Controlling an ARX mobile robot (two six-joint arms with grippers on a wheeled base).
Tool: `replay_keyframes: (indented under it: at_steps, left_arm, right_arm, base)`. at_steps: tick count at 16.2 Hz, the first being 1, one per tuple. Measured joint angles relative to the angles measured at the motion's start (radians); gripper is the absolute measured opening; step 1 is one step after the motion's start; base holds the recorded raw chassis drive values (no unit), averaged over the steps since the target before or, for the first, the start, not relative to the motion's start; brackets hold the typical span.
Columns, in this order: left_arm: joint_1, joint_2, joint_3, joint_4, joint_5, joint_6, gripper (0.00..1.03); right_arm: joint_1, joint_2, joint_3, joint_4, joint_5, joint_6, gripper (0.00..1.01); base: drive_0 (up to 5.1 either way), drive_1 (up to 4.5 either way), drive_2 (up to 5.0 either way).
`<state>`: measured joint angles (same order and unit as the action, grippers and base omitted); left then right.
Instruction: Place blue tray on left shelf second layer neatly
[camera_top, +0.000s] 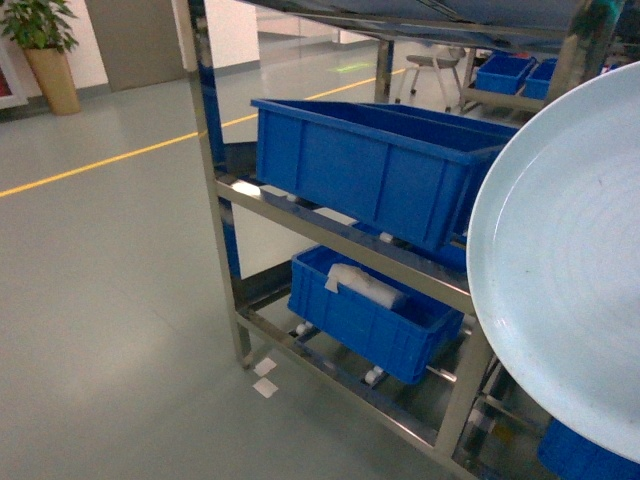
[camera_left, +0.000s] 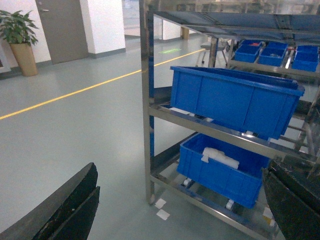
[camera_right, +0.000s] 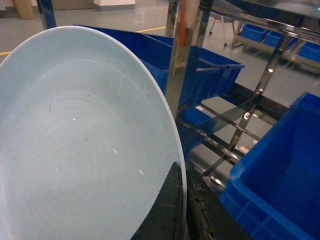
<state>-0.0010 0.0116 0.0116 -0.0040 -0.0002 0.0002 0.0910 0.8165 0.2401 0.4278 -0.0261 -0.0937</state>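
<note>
The blue tray (camera_top: 570, 270) is a pale glossy round dish held tilted on edge at the right of the head view. In the right wrist view the tray (camera_right: 75, 140) fills the left half. My right gripper (camera_right: 183, 171) is shut on its rim, one finger on each face. The left shelf second layer (camera_top: 340, 238) is a steel tier bearing a large deep-blue crate (camera_top: 380, 170), to the left of the tray and apart from it. In the left wrist view that tier (camera_left: 210, 127) lies ahead. My left gripper (camera_left: 180, 171) stands open with nothing between its fingers (camera_left: 70, 205).
On the bottom tier sits a second blue crate (camera_top: 370, 320) holding a white wrapped bundle (camera_top: 365, 285). Another blue crate (camera_right: 280, 185) is close at the right gripper's right. Steel posts (camera_right: 180, 55) stand beside the tray. Open grey floor (camera_top: 110, 280) lies left of the rack; a potted plant (camera_top: 45, 50) stands far left.
</note>
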Motion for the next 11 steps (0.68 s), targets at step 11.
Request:
replay_keyframes:
  at_steps: [11]
  left_arm:
    - [0.0, 0.0, 0.0, -0.002, 0.001, 0.0, 0.98]
  right_arm:
    - [0.0, 0.001, 0.0, 0.0, 0.0, 0.0, 0.02]
  base:
    - [-1.6, -1.42, -1.7]
